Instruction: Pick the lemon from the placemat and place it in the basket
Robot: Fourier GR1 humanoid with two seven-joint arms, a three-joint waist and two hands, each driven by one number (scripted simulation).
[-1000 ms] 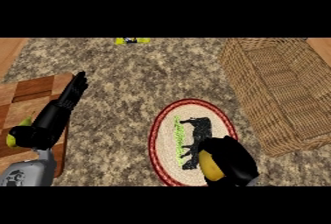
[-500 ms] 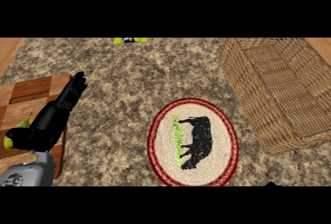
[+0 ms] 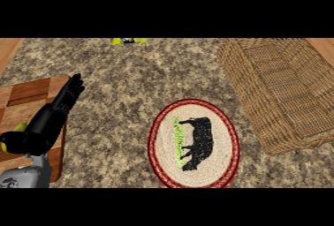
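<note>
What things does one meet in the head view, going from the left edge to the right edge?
Wooden board → left hand → oval placemat → wicker basket. The right hand and the lemon do not show.

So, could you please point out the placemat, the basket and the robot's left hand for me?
placemat [image 3: 225, 120]: head view, on the cream weave right of the cow figure.
basket [image 3: 280, 79]: head view, on its woven floor.
left hand [image 3: 65, 99]: head view, on the straight black fingers.
</note>
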